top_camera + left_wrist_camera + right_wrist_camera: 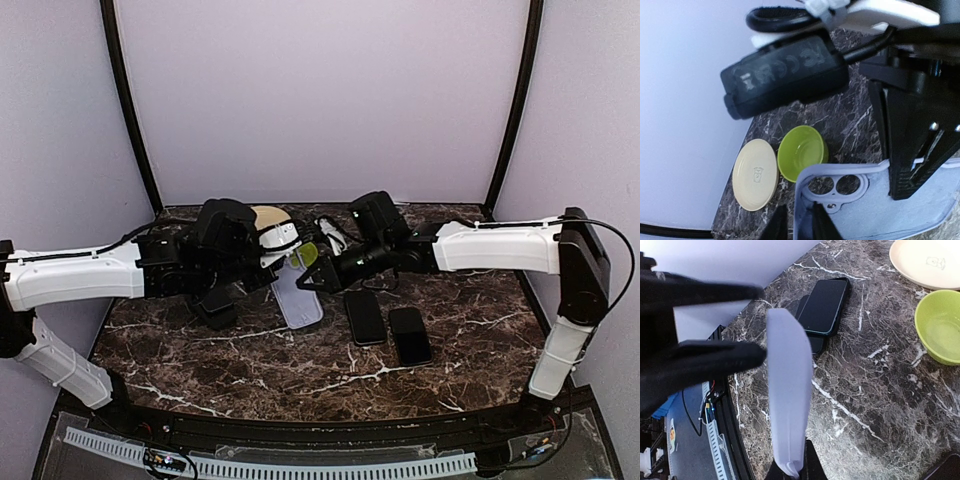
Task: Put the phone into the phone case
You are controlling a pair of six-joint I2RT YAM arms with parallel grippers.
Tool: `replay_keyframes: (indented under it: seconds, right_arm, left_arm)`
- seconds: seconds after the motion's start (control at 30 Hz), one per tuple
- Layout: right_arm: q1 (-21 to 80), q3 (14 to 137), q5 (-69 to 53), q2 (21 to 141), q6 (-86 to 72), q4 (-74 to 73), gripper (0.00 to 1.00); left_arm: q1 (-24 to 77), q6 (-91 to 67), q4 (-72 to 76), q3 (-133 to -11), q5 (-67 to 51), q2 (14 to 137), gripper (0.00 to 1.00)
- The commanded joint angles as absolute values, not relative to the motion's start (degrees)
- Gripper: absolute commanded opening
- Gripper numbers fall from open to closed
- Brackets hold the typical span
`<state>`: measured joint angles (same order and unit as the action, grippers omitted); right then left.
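Case gripped where both arms meet, phones loose on the marble

Overhead cam: case (298, 300) sits mid-table where the two arms meet. A phone (365, 316) lies just to its right w/ a 2nd phone (410, 336) beside that. Both are flat on the table (250, 375), apart from the case. From up there the fingertips are lost among black arm parts.

L wrist cam fills that in. L gripper (799, 221) has a fingertip either side of the case rim, by the lens cutouts. Biting or just straddling, can't tell. Shell is empty, marble showing thru the holes. Plate (755, 174) and green bowl (802, 152) sit side by side just past it. A black finger of the other arm lies across the shell, and its cam box (785, 75) is a blur up top.

R wrist cam shows the case edge-on, w/ R gripper (790, 471) closed tight on its near end. Big black prongs (705, 357) at left are out of focus. One phone there overlaps another; on top or just in front, can't tell. A dark corner at bottom right is cut off.
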<state>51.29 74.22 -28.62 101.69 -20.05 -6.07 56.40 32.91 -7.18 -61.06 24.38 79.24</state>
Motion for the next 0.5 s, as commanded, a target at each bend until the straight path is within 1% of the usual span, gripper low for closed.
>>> replay_keyframes:
  seconds: [0.0,0.03,0.1,0.2,0.23,0.27,0.3,0.37,0.4,0.43,0.47]
  right_arm:
    - [50.2,74.3,-25.0,99.7,-19.2,-8.8,0.00]
    - [49.8,73.8,-24.7,99.4,-19.2,-9.5,0.00]
    - [49.1,72.3,-24.5,98.6,-19.4,-10.0,0.00]
    - [48.6,69.7,-24.2,97.8,-19.9,-10.3,0.00]
    - [48.6,69.2,-24.2,97.7,-20.0,-10.5,0.00]
    - [48.6,68.8,-24.1,97.7,-20.0,-10.7,0.00]
    - [48.6,68.4,-24.1,97.8,-19.9,-10.9,0.00]
    - [48.6,68.0,-24.0,97.8,-19.8,-11.3,0.00]
    - [48.6,67.8,-23.8,97.8,-19.7,-11.6,0.00]
    - [48.6,67.8,-23.5,97.8,-19.6,-11.8,0.00]
    - [48.6,67.8,-23.3,97.8,-19.4,-12.0,0.00]
  left_arm:
    - [54.1,21.6,-12.0,-64.9,20.7,77.1,0.66]
    - [52.7,19.2,-14.6,-65.6,19.8,77.1,0.81]
    - [46.5,11.1,-17.7,-65.4,15.9,77.3,0.89]
    - [34.1,-1.4,-19.0,-62.9,10.5,76.9,0.91]
    - [31.8,-3.6,-18.7,-61.0,9.2,76.9,0.90]
    - [26.5,-8.2,-18.4,-60.0,6.0,76.9,0.88]
    - [24.2,-13.0,-17.2,-57.8,4.3,77.0,0.86]
    - [13.2,-20.6,-13.6,-53.4,-4.9,76.7,0.76]
    - [10.4,-23.3,-9.9,-51.7,-7.6,76.7,0.68]
    - [5.8,-28.2,-8.0,-48.2,-12.1,77.0,0.66]
    - [3.7,-30.5,-4.2,-46.5,-13.8,77.3,0.60]
